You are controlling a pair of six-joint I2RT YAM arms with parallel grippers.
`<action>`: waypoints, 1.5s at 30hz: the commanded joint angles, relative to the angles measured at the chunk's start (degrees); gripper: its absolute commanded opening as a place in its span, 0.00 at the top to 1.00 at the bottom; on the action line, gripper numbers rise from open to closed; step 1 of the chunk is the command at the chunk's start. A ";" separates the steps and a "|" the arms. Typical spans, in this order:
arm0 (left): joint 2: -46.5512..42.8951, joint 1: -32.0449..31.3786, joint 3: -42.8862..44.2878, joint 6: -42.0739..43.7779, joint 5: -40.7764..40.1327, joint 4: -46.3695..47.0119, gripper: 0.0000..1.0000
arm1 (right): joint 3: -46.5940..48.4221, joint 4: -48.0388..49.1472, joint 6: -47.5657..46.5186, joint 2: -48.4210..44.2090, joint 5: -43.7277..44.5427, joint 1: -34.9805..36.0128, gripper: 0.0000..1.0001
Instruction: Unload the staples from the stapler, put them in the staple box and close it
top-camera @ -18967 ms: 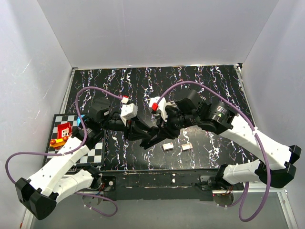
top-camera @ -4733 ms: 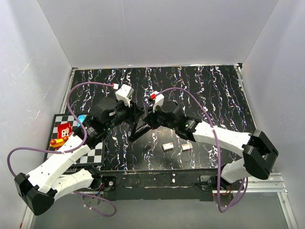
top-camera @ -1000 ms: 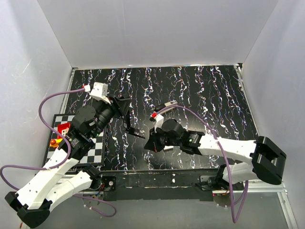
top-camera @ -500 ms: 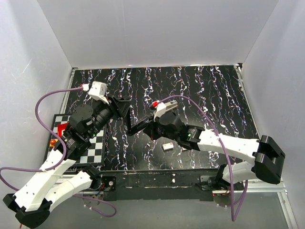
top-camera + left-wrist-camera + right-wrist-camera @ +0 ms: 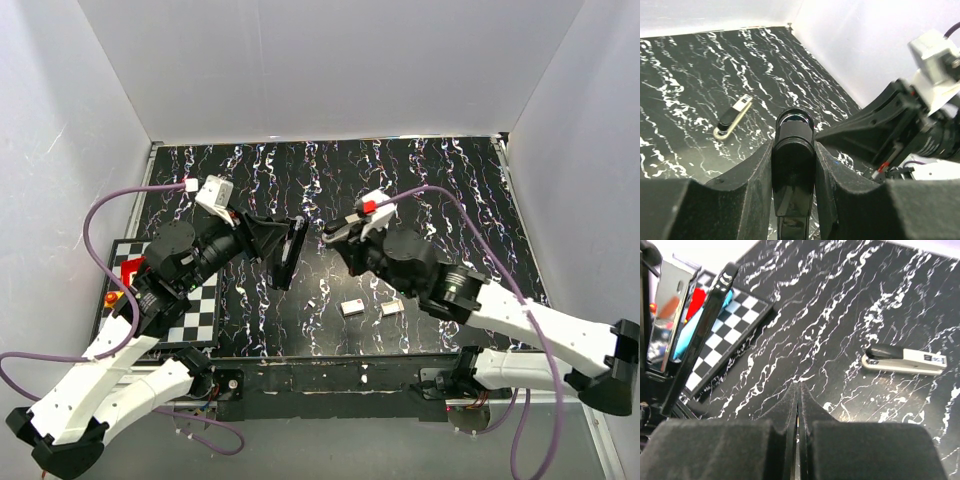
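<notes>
In the left hand (image 5: 280, 248), stapler (image 5: 296, 234) steeply on end

2 small pale blocks (image 5: 352, 307) side by side on black marbled tabletop (image 5: 440, 190), checkered board (image 5: 200, 322) at its left edge

Gripped in the left end effector (image 5: 794, 149), the stapler (image 5: 792, 175) runs off the left wrist view's bottom edge. In the right wrist view it is clear of the closed right end effector (image 5: 798, 387). A pale speck (image 5: 311, 302) near the left end effector is too small to identify.
</notes>
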 commanded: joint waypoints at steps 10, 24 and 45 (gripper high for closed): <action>-0.46 -0.08 -2.78 -0.56 16.78 14.42 1.00 | 6.20 -12.22 -8.62 -13.04 -12.11 -0.77 0.99; 1.29 -0.09 -4.72 -4.25 43.41 30.69 1.00 | 13.59 -18.03 -12.14 -15.95 -35.94 -0.68 0.99; 4.81 -0.26 -4.81 -3.81 52.92 33.42 1.00 | 19.56 -17.94 -12.22 -8.39 -46.14 -0.77 0.99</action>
